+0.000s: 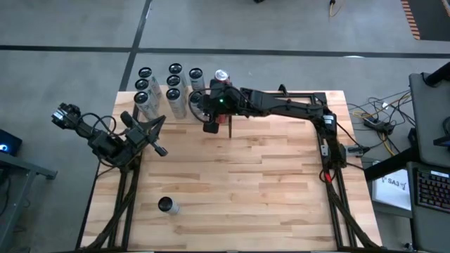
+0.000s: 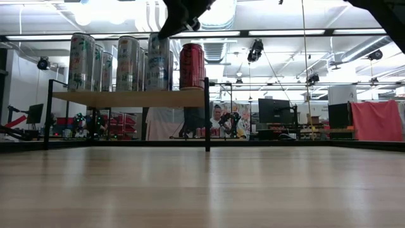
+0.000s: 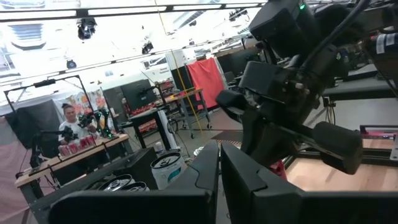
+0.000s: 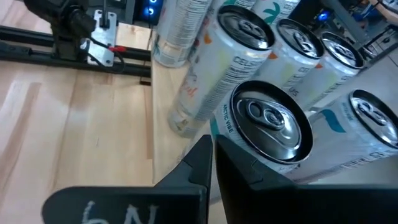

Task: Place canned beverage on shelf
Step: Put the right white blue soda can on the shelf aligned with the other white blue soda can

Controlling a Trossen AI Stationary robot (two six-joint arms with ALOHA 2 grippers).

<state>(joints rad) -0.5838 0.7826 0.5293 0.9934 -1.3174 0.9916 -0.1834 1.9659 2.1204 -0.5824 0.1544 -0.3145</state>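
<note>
Lone can (image 1: 167, 205) sits at seven o'clock on the table, shelf (image 1: 184, 112) at eleven. Both grippers closed, empty (right gripper (image 1: 211, 125) by the shelf). Smooth, probably slippery: grab mid-body.

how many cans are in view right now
10: eight pale cans and one red can stand on the shelf; one can lies alone on the table's near-left. Others may hide beneath the right arm.
</note>
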